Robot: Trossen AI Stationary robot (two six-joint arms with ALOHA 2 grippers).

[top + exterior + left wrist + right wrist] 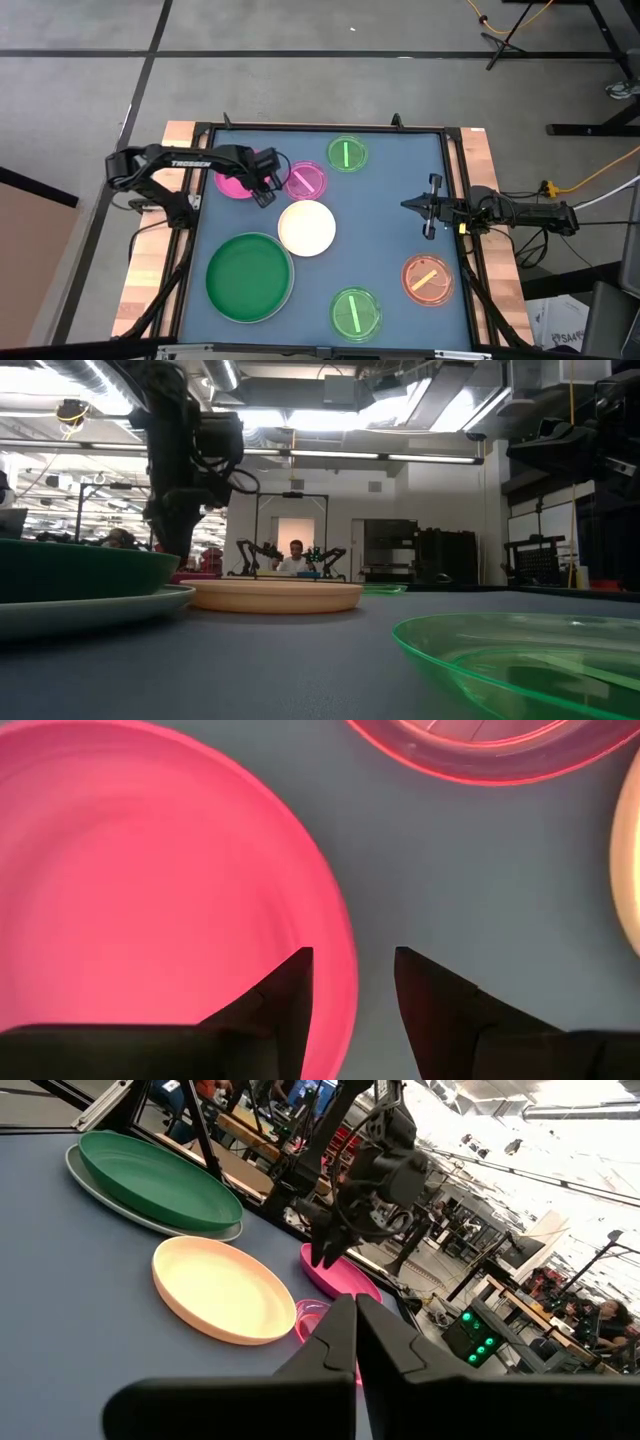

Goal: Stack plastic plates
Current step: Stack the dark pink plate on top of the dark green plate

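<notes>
Currently the left gripper (268,188) hovers at the far left of the table, fingers apart astride the rim of the round magenta plastic plate (236,181), not clamped. Just right of it lies the small translucent pink plate (305,179), with the cream plate (307,228) nearer. The right gripper (409,205) waits at the right edge, fingers together.
</notes>
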